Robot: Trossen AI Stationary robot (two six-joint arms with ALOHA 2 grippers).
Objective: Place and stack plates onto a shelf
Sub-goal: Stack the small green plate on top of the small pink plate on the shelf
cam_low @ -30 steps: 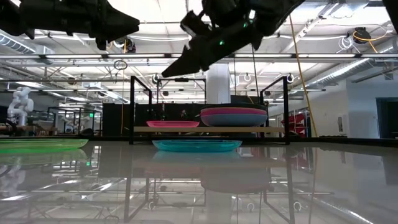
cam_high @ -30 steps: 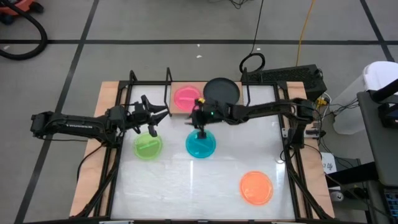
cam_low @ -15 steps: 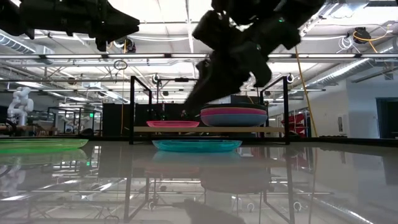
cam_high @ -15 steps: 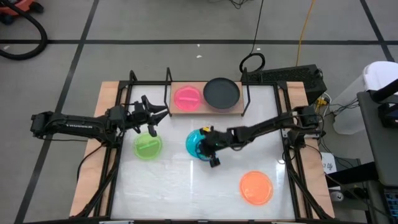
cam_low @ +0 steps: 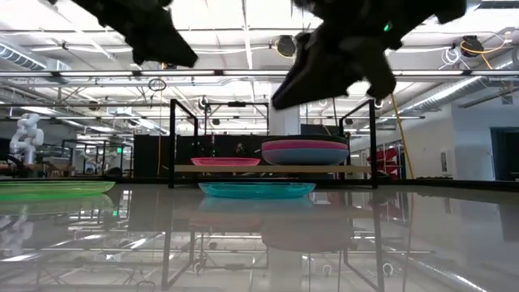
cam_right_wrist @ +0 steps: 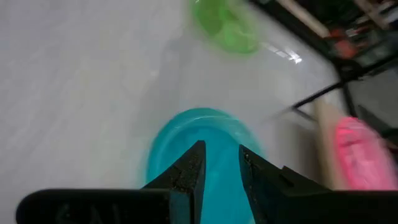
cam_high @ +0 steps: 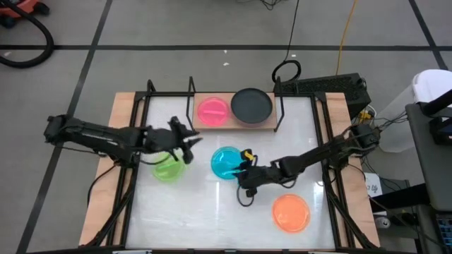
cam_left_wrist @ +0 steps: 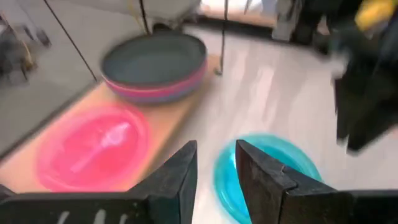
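Nearest the table's front edge, the orange plate (cam_high: 291, 213) is seen lying flat on the white tabletop (cam_high: 205, 212), untouched and well apart from the shelf. A little farther in, the right gripper (cam_high: 244, 185) is held well above the table, over the right rim of the cyan plate (cam_high: 227, 163); its fingers (cam_right_wrist: 186, 174) are seen standing a narrow gap apart with nothing pinched between them. The cyan plate rests flat on the table, in front of the shelf. Level with it, the green plate (cam_high: 168, 168) is partly covered by the left gripper (cam_high: 189, 144), whose fingers (cam_left_wrist: 177, 177) are likewise slightly parted and empty.

Farthest back, the shelf (cam_high: 233, 124) is seen to carry the pink plate (cam_high: 212, 111) on one half and a stack of larger plates, topped by the black plate (cam_high: 252, 104), on the other.

The step in hand is judged to be the pick-up of the cyan plate. It would be done well if the rim were approached low and square, one finger slid under the lip and one above it, and the grip closed only once the edge is seated deep between the pads. The plate should then be kept level and set centred on the pink one. A slide of the plate across the slick table is the likely fault.
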